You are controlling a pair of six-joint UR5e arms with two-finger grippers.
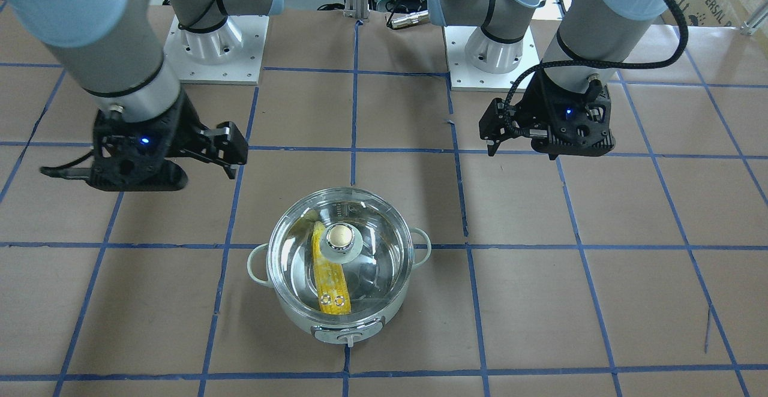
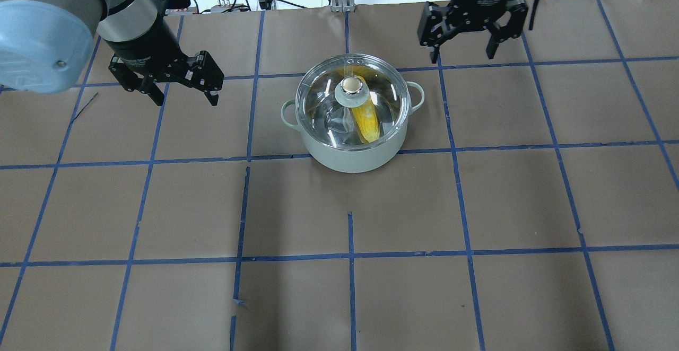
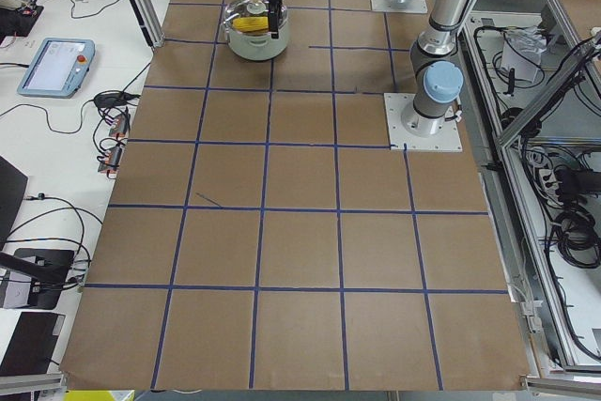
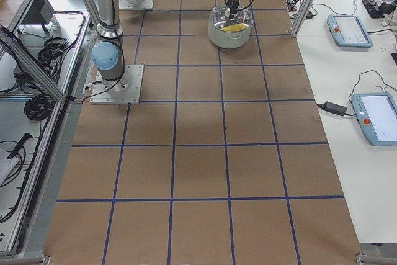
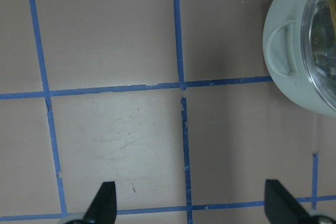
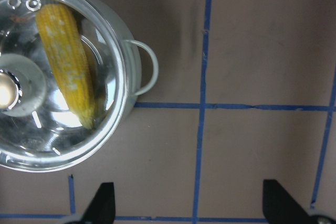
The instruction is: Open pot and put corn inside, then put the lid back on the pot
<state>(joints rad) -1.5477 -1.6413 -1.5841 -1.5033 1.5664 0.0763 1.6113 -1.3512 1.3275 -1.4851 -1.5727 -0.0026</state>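
Observation:
The pale grey-white pot (image 1: 360, 324) stands on the table with the clear glass lid (image 1: 375, 253) seated on it. The yellow corn (image 1: 330, 278) lies inside, seen through the glass. In the overhead view the pot (image 2: 350, 158), lid (image 2: 322, 96) and corn (image 2: 367, 121) sit mid-table. My left gripper (image 2: 185, 96) is open and empty, to the pot's left. My right gripper (image 2: 462, 54) is open and empty, behind the pot on the right. The right wrist view shows the corn (image 6: 63, 61) under the lid (image 6: 31, 124).
Brown paper with a grid of blue tape lines (image 2: 350, 255) covers the table. The arm bases (image 1: 216, 49) stand on metal plates at the robot's side. Tablets and cables (image 3: 56, 63) lie on a side bench beyond the table edge.

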